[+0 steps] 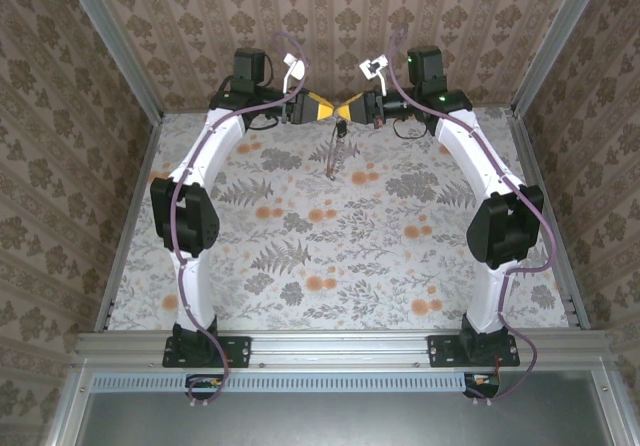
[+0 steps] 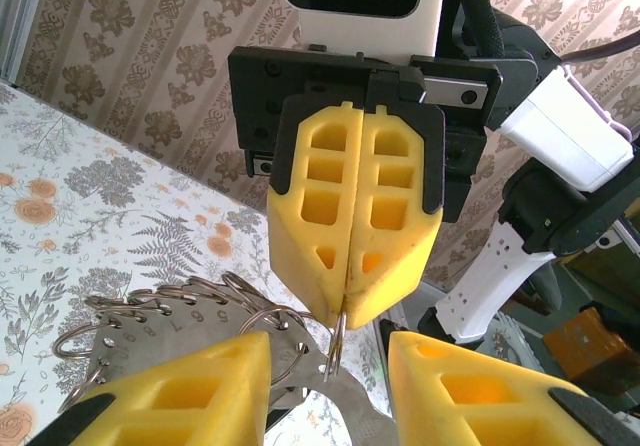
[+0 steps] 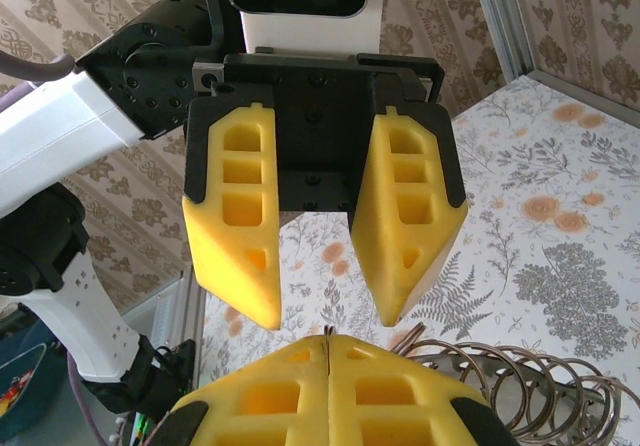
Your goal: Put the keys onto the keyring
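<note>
Right gripper (image 2: 345, 311) is clamped tight, its yellow pads pinching the top of a thin wire keyring (image 2: 333, 351), held up over the far middle of the table (image 1: 300, 286). Left gripper (image 3: 330, 318) faces it nose to nose, jaws parted, nothing between the tips that I can see. A bunch of silver rings (image 2: 190, 301) on a perforated metal strip (image 2: 125, 351) hangs just below them — too tangled for me to sort
</note>
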Available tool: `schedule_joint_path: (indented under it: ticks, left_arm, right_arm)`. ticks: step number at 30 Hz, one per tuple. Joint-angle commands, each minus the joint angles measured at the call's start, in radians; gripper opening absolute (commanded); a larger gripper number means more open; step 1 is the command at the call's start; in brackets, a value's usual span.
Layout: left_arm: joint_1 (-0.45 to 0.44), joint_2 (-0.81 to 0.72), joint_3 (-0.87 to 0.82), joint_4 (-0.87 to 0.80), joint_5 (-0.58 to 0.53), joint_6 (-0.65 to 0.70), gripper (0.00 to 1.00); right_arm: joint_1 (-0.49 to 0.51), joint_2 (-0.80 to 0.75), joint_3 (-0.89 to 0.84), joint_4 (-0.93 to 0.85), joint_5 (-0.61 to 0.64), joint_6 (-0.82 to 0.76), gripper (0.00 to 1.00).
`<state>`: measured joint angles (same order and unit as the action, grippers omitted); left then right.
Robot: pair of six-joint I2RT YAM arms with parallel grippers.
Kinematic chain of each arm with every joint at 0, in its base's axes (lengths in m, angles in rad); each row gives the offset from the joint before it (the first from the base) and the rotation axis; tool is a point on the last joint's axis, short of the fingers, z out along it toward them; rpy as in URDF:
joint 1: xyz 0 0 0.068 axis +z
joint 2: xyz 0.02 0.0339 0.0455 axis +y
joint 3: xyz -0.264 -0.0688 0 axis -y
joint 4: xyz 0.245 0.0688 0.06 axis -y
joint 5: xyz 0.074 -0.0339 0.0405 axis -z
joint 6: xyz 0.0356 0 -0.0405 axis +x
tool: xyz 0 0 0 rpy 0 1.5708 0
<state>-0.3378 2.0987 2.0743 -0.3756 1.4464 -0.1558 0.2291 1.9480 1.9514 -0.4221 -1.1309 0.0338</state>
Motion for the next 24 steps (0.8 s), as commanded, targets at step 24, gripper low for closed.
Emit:
schedule_joint_path:
  ticks: [24]
  left_arm:
    - [-0.024,0.004,0.043,-0.038,0.046,0.059,0.27]
  right_arm:
    - [-0.010,0.015,0.034,0.043,-0.030,0.031,0.00]
